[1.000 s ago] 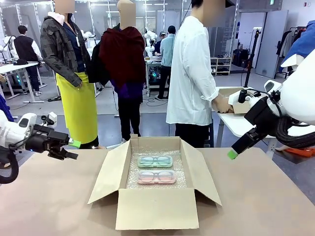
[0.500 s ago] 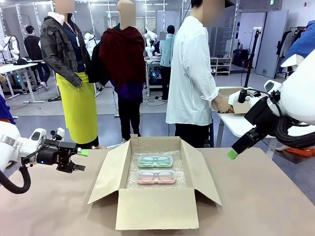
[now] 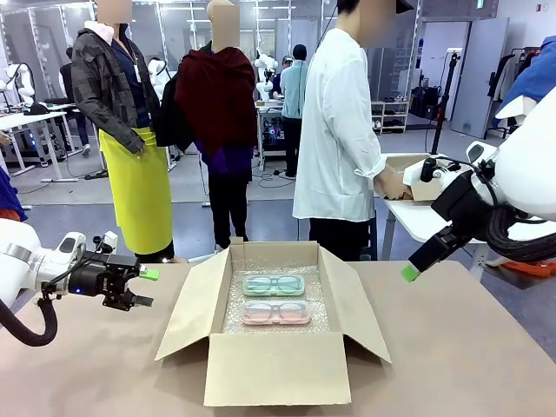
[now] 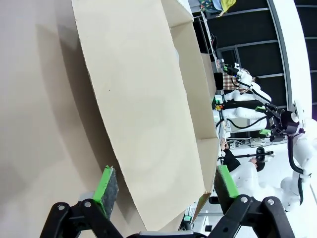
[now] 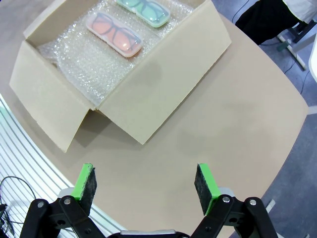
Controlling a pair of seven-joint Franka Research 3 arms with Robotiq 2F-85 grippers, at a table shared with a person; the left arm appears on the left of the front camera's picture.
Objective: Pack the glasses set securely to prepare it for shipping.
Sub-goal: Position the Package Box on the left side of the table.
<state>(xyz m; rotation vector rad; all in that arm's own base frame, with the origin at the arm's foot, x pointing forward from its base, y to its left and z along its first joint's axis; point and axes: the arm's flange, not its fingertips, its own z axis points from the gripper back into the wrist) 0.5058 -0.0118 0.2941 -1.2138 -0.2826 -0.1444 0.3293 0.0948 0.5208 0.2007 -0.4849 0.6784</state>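
While the cardboard box (image 3: 274,334) sits open at the middle of the matte tan table (image 3: 87,365), its four plain brown flaps are seen splayed outward. Inside, a crinkled clear bubble wrap sheet (image 3: 261,328) is laid across the floor, and the glasses set is held on top of it: the mint-green case (image 3: 274,285) at the twelve o'clock side and the pink case (image 3: 275,313) at the six o'clock side, just beside each other, both lying flat. Each is an oblong, round-cornered, translucent shell, and dark spectacle frames are made out through the lids.

Out at nine o'clock of the box, the left gripper (image 3: 146,288) is held level above the table, pointed toward the left flap (image 3: 198,308), close to it but apart. Its black fingers are spread wide with nothing between them; in the left wrist view the green pads (image 4: 106,185) are seen standing apart on either side of the smooth flap edge (image 4: 148,124).

Over at three o'clock, the right gripper (image 3: 411,271) is carried higher, well apart from the box, tilted downward. From the right wrist view its fingers (image 5: 87,181) are likewise shown spread and empty, with the box (image 5: 163,84), the bubbled lining (image 5: 84,64) and both cases (image 5: 115,33) viewed from above.

Across the table at twelve o'clock, a person in a white shirt (image 3: 334,139) is seen standing, turned toward another table.
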